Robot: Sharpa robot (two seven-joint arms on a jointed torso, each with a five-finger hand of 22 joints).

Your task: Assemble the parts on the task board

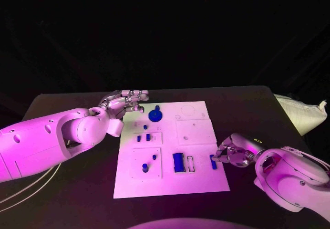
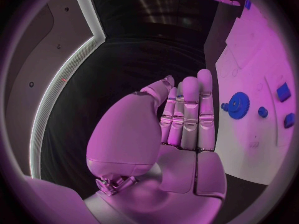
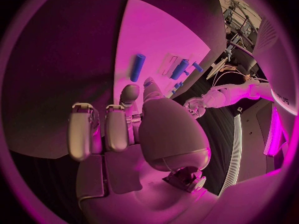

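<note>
Head view first: the task board (image 1: 196,126) lies flat in the middle of the dark surface (image 1: 247,102). The left robot hand (image 1: 125,103) hovers at the board's far left corner, fingers stretched out side by side, nothing in them. Just beside those fingertips, on the board, sits the blue gear (image 1: 156,114). Nearer the robot, along the board's left half, lie small blue pieces (image 1: 142,138), and a blue block (image 1: 178,162) stands in the board's near middle. At the board's right edge the right robot hand (image 1: 232,153) curls down over a slim blue bar (image 1: 213,162); fingertips sit right at it, but whether they actually pinch it I cannot tell.

Left wrist view now: the left robot hand (image 2: 184,122) is flat, fingers straight and pressed together, palm bare, holding nothing. The board (image 2: 249,129) is beside it, with the gear (image 2: 238,104) close to the fingertips and a small blue knob (image 2: 263,112) just past the gear.

Right wrist view: the right robot hand (image 3: 134,129) has its fingers bent inward, two of them reaching to the board (image 3: 159,45). The blue bar (image 3: 137,67) lies on the board just beyond those fingertips, apart from them here. Further across the board lie more blue pieces (image 3: 181,68).
</note>
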